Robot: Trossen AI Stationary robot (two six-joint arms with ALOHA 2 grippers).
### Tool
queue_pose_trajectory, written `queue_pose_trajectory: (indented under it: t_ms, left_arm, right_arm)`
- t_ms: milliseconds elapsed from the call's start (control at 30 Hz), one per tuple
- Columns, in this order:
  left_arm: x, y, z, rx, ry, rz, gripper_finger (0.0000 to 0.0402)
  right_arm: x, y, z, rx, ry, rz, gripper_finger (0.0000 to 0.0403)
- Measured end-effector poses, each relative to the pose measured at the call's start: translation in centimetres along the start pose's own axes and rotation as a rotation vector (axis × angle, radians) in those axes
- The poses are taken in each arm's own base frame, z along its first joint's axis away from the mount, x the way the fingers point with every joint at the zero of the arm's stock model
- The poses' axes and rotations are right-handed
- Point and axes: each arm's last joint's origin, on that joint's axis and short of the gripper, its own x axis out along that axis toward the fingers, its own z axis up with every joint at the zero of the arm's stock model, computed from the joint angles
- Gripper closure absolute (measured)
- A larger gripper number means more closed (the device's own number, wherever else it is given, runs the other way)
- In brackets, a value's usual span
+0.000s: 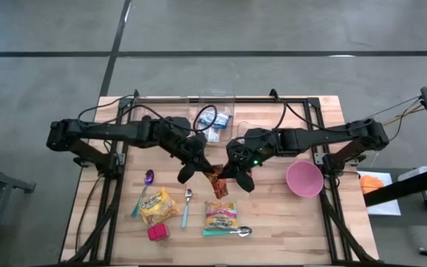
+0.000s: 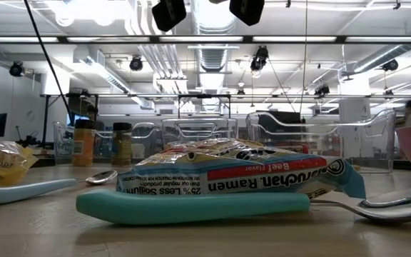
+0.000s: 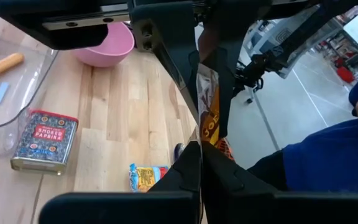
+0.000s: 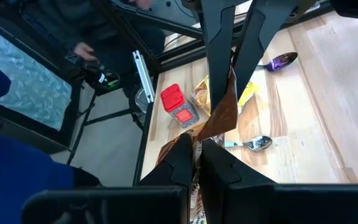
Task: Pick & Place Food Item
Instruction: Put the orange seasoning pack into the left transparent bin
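Note:
A brown snack packet with orange print (image 1: 217, 179) hangs in the air over the middle of the table, between my two grippers. My left gripper (image 1: 203, 166) is shut on one end of it, and my right gripper (image 1: 233, 172) is shut on the opposite end. In the left wrist view the packet (image 3: 209, 112) runs from my own fingers to the right arm's fingers. The right wrist view shows the same packet (image 4: 221, 112) reaching the left arm's fingers. My left gripper pinches the packet's near end (image 3: 211, 140) between its two fingers, slanting down from the table's left. The packet is lifted clear of the table and stretches away to the other gripper. My right gripper pinches the packet's opposite end (image 4: 211, 134) between its two fingers, slanting down from the table's right. The packet is clear of the table and spans the gap between the two grippers.
Below lie a ramen packet (image 1: 221, 213), a teal-handled spoon (image 1: 228, 232), a second spoon (image 1: 187, 208), a yellow packet (image 1: 159, 205), a red jar (image 1: 157, 233) and a purple spoon (image 1: 148, 178). A pink bowl (image 1: 304, 179) stands right. A clear container (image 1: 215, 104) stands at the back.

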Motion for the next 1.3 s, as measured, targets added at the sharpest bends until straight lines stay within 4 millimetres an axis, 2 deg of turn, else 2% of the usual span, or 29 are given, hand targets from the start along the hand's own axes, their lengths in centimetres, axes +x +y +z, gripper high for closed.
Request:
queue_pose_trajectory:
  t_ms: [333, 400, 500, 700, 833, 967, 1300]
  left_arm:
    - [-0.2, 0.1, -0.1, -0.076, -0.001, 0.034, 0.0400]
    - [-0.4, 0.2, -0.1, -0.085, 0.004, 0.050, 0.0400]
    - [-1.1, 0.3, -0.3, -0.113, 0.010, 0.093, 0.0401]
    - [-3.6, 0.5, 0.1, -0.126, -0.029, 0.144, 0.0401]
    - [-5.7, 1.2, 0.2, -0.150, -0.057, 0.221, 0.0401]
    - [-8.1, 2.3, 0.0, -0.192, -0.076, 0.326, 0.0401]
    - [-13.4, 6.3, -0.7, -0.280, -0.083, 0.587, 0.0401]
  right_arm:
    - [0.0, -0.1, 0.0, 0.027, -0.029, -0.058, 0.0392]
    - [0.0, -0.2, 0.1, 0.029, -0.034, -0.069, 0.0379]
    - [0.0, -0.2, 0.1, 0.028, -0.042, -0.076, 0.0338]
    - [-0.2, -0.3, 0.4, 0.025, -0.060, -0.081, 0.0244]
    - [-0.6, -0.5, 0.5, 0.036, -0.059, -0.085, 0.0202]
    - [-1.6, -0.3, 1.1, 0.034, -0.086, -0.083, 0.0185]
    - [-4.3, 0.0, 1.1, 0.040, -0.096, -0.182, 0.0183]
